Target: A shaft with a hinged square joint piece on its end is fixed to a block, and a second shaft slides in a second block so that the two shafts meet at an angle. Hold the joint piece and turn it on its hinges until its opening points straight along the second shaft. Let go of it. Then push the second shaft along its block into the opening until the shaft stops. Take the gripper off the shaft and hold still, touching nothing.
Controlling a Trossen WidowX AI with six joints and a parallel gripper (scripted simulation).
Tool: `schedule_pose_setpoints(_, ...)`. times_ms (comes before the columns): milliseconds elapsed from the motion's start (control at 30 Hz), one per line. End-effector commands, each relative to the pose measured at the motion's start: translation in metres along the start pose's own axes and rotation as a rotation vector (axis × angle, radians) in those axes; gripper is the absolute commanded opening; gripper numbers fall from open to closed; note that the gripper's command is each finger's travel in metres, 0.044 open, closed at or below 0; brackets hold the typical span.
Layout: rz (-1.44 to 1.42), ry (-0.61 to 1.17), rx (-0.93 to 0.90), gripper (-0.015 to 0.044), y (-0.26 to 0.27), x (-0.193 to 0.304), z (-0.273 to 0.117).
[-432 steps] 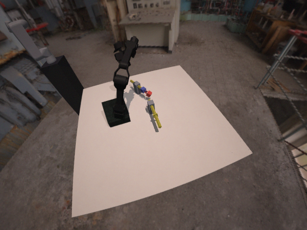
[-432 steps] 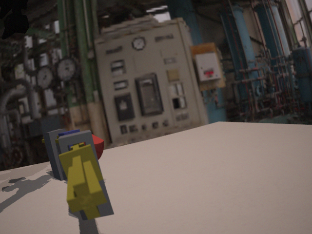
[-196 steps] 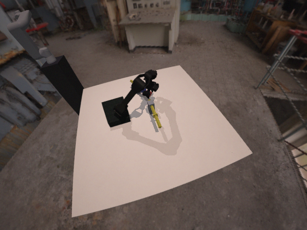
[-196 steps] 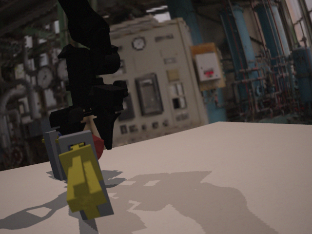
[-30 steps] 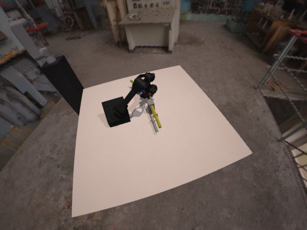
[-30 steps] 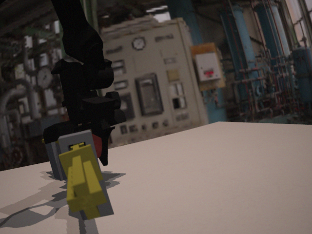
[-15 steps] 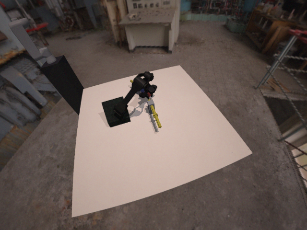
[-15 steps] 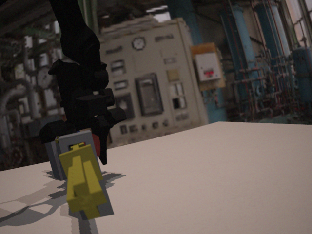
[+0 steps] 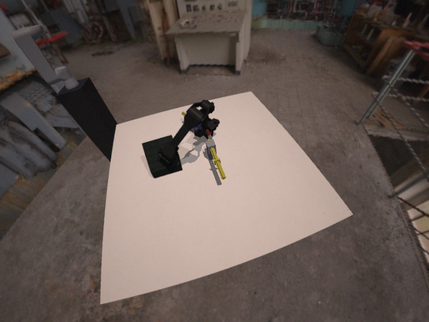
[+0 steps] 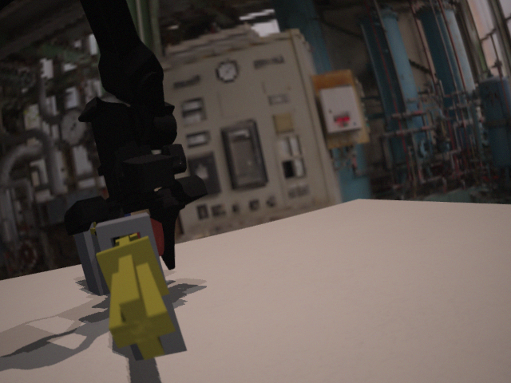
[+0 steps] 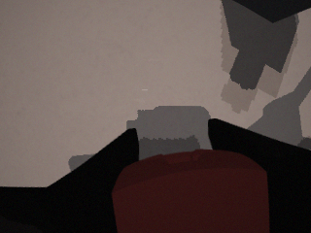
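My gripper (image 9: 208,133) (image 11: 173,131) is shut on the red joint piece (image 9: 208,131) (image 10: 156,237) (image 11: 191,199), whose top shows between the fingers in the wrist view. Its opening is hidden. A yellow shaft (image 9: 220,170) (image 10: 156,298) with a wider yellow plate runs from the near grey block (image 9: 210,142) (image 10: 175,325). The other grey block (image 10: 87,263) stands behind, partly hidden. Another yellow shaft end (image 9: 183,113) shows beyond the arm. A bit of blue (image 9: 198,127) shows beside the gripper. Which shaft slides, and how the joint lines up, I cannot tell.
The arm's dark base plate (image 9: 150,155) is left of the blocks on the pale table top (image 9: 221,235) (image 10: 350,297). The near yellow shaft sticks out toward the exterior camera. A black pedestal (image 9: 88,116) stands at the table's far left edge.
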State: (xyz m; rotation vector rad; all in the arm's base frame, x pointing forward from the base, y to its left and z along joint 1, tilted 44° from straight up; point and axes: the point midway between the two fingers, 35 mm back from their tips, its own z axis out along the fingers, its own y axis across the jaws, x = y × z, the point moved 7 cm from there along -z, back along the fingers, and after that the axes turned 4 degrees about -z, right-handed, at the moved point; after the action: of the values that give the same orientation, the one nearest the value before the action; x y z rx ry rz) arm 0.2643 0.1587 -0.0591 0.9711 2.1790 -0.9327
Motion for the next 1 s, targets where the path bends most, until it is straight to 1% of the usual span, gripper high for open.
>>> schedule_pose_setpoints(0,0.0,0.0,0.0,0.0,0.0,0.0,0.0)
schedule_pose_setpoints(300,0.0,0.0,0.0,0.0,0.0,0.0,0.0)
schedule_pose_setpoints(467,0.0,0.0,0.0,0.0131,0.0,0.0,0.0)
schedule_pose_setpoints(500,0.0,0.0,0.0,0.0147,0.0,0.0,0.0)
schedule_pose_setpoints(567,0.0,0.0,0.0,0.0147,0.0,0.0,0.0)
schedule_pose_setpoints(933,0.0,0.0,0.0,0.0436,0.0,0.0,0.0)
schedule_pose_setpoints(967,0.0,0.0,0.0,0.044,0.0,0.0,0.0)
